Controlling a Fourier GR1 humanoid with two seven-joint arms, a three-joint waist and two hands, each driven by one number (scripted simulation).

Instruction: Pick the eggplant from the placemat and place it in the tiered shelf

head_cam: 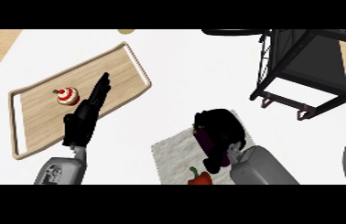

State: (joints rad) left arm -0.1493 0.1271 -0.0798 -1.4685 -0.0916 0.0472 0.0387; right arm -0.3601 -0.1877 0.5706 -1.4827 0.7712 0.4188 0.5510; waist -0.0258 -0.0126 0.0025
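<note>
Our right hand (219,127) curls round the purple eggplant (202,137) over the placemat (172,150) near the worktop's front edge; left hand (86,113) spread flat above the tray (128,65).

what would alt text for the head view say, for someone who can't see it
The right hand curls around a purple eggplant over a pale placemat, beside a red pepper. The black tiered shelf stands at upper right. The left hand rests open, fingers straight, over a wooden tray holding a small red-and-white cupcake.
</note>
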